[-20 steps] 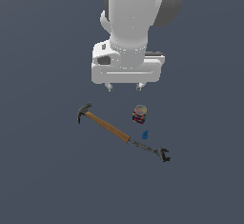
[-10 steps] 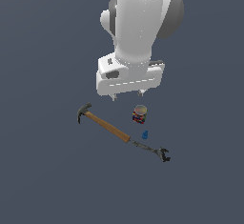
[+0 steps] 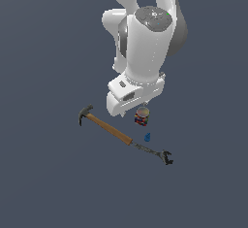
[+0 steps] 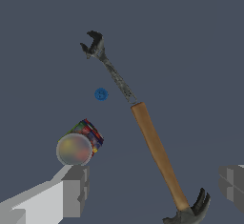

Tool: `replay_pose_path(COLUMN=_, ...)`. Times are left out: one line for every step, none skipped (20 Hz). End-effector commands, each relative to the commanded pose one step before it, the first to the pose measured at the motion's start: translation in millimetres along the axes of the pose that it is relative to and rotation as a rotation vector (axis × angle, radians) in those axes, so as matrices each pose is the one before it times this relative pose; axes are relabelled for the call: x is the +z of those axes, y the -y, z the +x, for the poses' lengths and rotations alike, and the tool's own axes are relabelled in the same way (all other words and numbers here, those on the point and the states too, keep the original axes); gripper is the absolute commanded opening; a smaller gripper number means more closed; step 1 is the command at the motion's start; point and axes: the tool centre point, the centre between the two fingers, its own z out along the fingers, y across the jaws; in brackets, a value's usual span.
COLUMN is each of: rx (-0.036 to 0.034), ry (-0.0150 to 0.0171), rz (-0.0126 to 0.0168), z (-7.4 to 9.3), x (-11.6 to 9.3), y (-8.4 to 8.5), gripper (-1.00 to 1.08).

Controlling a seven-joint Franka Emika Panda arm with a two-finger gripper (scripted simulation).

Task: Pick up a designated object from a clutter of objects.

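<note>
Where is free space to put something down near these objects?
Crowded: the can, blue piece, hammer and forked tool lie close together beneath the fingers. Bare floor surrounds the cluster on every side.

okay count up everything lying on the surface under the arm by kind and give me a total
Hammer, brown handle, dark head: 1
Thin dark fork-ended tool: 1
Small multicoloured can: 1
Tiny blue piece: 1
Total: 4 objects. The gripper is apart from all of them, fingers spread.
</note>
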Motion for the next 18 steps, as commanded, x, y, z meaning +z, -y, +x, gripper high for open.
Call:
replay_pose_path(rx=-0.07978, ry=-0.00097, rz=-0.00137, z=5.87, x=11.04, y=3.15, gripper=1.00)
replay_pose_path(rx=-0.03124, ry=-0.00044, rz=-0.00028, z=2.35, x=4.38, y=1.18, gripper=1.00)
replay_pose_path(rx=-0.03124, ry=-0.00051, rz=-0.00019, z=2.36, x=4.39, y=1.16, gripper=1.00)
replay_pose_path(rx=-0.03126, ry=-0.00060, rz=-0.00011, z=2.37, x=4.40, y=1.14, gripper=1.00)
replay_pose_path(rx=-0.03126, ry=-0.00069, rz=-0.00003, z=2.38, x=4.40, y=1.12, gripper=1.00)
replay_pose_path(rx=-0.03126, ry=-0.00078, rz=0.00005, z=2.40, x=4.41, y=1.10, gripper=1.00)
replay_pose_path(rx=-0.03126, ry=-0.00088, rz=0.00012, z=2.41, x=4.41, y=1.07, gripper=1.00)
replay_pose_path(rx=-0.03126, ry=-0.00099, rz=0.00019, z=2.42, x=4.42, y=1.05, gripper=1.00)
replay_pose_path(rx=-0.03126, ry=-0.00109, rz=0.00024, z=2.44, x=4.42, y=1.03, gripper=1.00)
replay_pose_path(rx=-0.03125, ry=-0.00120, rz=0.00030, z=2.45, x=4.42, y=1.01, gripper=1.00)
replay_pose_path(rx=-0.03125, ry=-0.00132, rz=0.00035, z=2.47, x=4.43, y=0.99, gripper=1.00)
replay_pose_path(rx=-0.03124, ry=-0.00144, rz=0.00039, z=2.48, x=4.43, y=0.97, gripper=1.00)
replay_pose_path(rx=-0.03123, ry=-0.00156, rz=0.00042, z=2.50, x=4.43, y=0.94, gripper=1.00)
replay_pose_path(rx=-0.03122, ry=-0.00168, rz=0.00045, z=2.51, x=4.43, y=0.92, gripper=1.00)
replay_pose_path(rx=-0.03120, ry=-0.00181, rz=0.00047, z=2.53, x=4.43, y=0.90, gripper=1.00)
replay_pose_path(rx=-0.03118, ry=-0.00194, rz=0.00048, z=2.54, x=4.43, y=0.87, gripper=1.00)
replay_pose_path(rx=-0.03117, ry=-0.00207, rz=0.00049, z=2.56, x=4.43, y=0.85, gripper=1.00)
replay_pose_path(rx=-0.03114, ry=-0.00220, rz=0.00049, z=2.58, x=4.43, y=0.82, gripper=1.00)
